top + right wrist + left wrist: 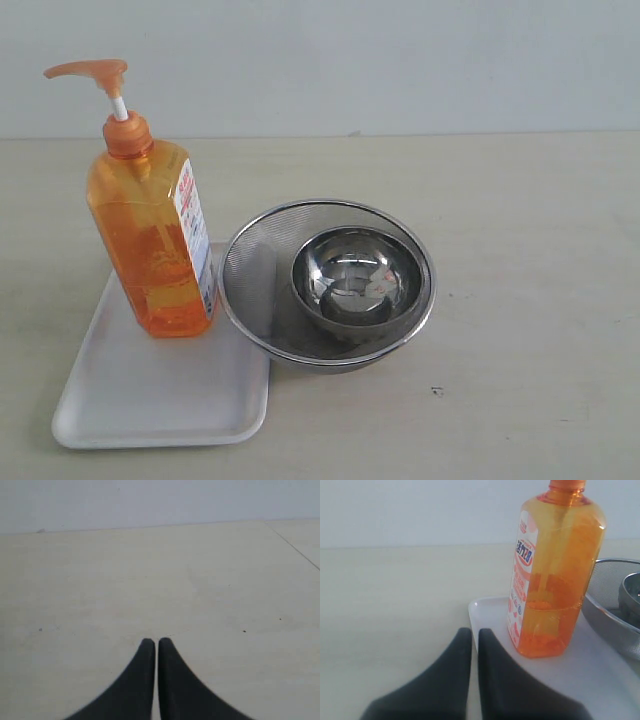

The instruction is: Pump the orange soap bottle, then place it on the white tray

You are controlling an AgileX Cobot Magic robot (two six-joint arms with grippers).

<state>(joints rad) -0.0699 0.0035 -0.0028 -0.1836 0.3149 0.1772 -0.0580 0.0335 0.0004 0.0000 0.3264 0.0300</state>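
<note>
Left gripper (475, 631): jaws pressed together, dark fingers (445, 685) meeting along a thin seam, gripping nothing. Hovers well above the table, its tips in line with the left edge of the white tray (150, 400), near the orange soap bottle (155, 250) but apart from it.

Right gripper (156, 641): jaws likewise closed tip to tip, empty. Hangs over bare pale table (520, 250), with only a few dark specks on the surface ahead.

Orange soap bottle: stands upright on the far part of the tray, toward its right side. Carries its pump head at the top on a white stem, spout pointing left. Holds orange liquid in its lower part. Shows the white-and-orange label with blue lettering on one narrow side.

White tray: lies flat on the left of the table, near half bare.

Round steel mesh bowl (250, 285): sits just right of the bottle, rim overlapping the tray's right edge; contact with the bottle impossible to tell. Holds a smaller polished steel bowl (355, 275) inside.
</note>
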